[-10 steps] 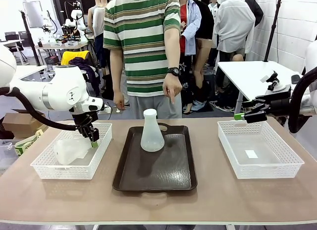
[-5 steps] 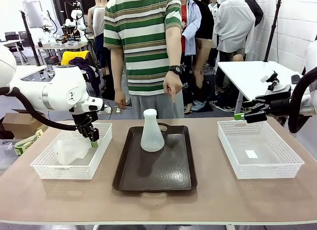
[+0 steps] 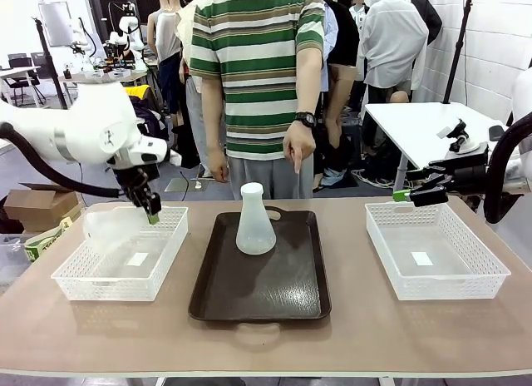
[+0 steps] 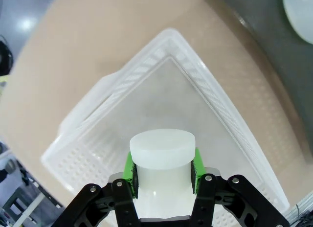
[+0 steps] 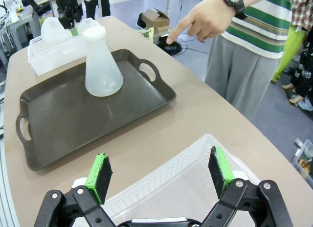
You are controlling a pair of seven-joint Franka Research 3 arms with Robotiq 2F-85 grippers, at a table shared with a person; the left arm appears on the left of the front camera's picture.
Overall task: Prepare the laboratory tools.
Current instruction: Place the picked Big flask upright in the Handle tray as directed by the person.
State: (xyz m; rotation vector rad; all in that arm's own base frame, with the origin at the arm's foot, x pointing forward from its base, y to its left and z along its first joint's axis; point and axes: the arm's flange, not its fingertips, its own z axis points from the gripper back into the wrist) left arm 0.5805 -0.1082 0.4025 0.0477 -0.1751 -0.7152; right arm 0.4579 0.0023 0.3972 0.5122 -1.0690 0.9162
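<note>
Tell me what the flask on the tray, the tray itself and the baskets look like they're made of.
Flask: frosted translucent, probably plastic; cloudy white, no glassy glare.
Tray: dark brown, likely moulded plastic; semi-gloss sheen, cut-out handles.
Baskets: white plastic; thin lattice walls.

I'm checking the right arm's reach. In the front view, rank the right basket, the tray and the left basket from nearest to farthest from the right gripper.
From the right gripper:
1. Right basket, directly beneath it at the table's right.
2. Dark tray, in the middle.
3. Left basket, at the far left.
</note>
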